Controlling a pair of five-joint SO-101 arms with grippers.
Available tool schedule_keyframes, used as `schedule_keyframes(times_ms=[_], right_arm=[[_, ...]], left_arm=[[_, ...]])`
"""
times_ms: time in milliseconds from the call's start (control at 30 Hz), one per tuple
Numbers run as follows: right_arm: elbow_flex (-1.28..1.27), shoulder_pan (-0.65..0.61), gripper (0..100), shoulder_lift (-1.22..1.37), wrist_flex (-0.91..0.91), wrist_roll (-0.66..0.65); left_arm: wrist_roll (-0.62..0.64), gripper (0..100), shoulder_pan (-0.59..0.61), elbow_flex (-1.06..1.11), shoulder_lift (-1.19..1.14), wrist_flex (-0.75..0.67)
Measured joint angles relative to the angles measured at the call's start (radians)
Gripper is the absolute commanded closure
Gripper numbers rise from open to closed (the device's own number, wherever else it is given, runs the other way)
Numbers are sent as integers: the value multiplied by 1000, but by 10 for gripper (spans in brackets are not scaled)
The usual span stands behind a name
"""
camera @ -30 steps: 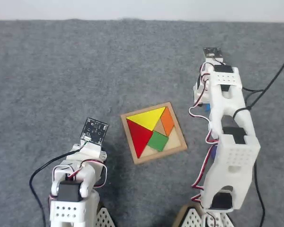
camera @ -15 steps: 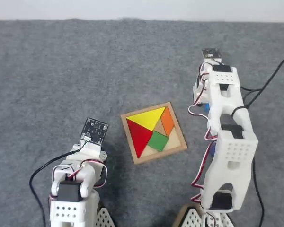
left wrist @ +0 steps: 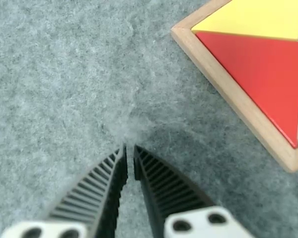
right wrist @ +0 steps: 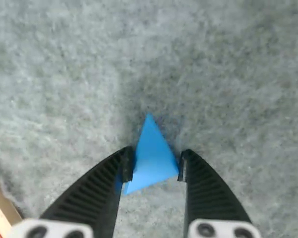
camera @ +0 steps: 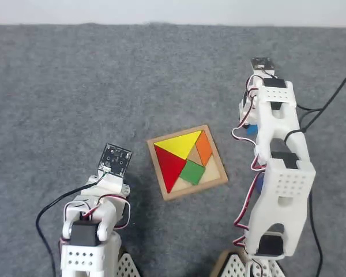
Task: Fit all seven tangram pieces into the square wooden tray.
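The square wooden tray lies mid-table and holds a yellow triangle, a red triangle, an orange piece and a green square. Bare wood shows along its right side. A small blue triangle sits between the fingers of my right gripper, which press on both its edges just over the carpet. In the high view the blue piece peeks out beside the right arm, right of the tray. My left gripper is shut with nothing in it, over carpet left of the tray's rim.
Grey carpet covers the whole table. Cables trail from both arms, one black lead running off to the right. The left arm's base stands at the near-left edge. Open carpet lies behind and left of the tray.
The right arm has shifted slightly, and a little more of the blue triangle shows beside it in the high view. The left arm and tray have not moved.
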State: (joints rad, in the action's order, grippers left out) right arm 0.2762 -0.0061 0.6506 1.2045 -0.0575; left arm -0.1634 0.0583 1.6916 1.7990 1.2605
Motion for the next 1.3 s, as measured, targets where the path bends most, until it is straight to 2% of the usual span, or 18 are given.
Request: schedule_keyframes(times_ms=[200,333,500,700,867,1300], right_arm=[[-2,-9,895,-38,75,-3],[-63,-49,895,-161,109,-35],[-298,-153,895,-423,103,-83],[-698,-318,895,-787,-28,-204],[-898,-388,895,-965,-49,-287],[-939,-580,895,-990,-49,-416]], left_arm=[[0,978,0,0,0,0],[0,978,0,0,0,0],[0,978,0,0,0,0],[0,978,0,0,0,0],[0,978,0,0,0,0],[0,978,0,0,0,0]])
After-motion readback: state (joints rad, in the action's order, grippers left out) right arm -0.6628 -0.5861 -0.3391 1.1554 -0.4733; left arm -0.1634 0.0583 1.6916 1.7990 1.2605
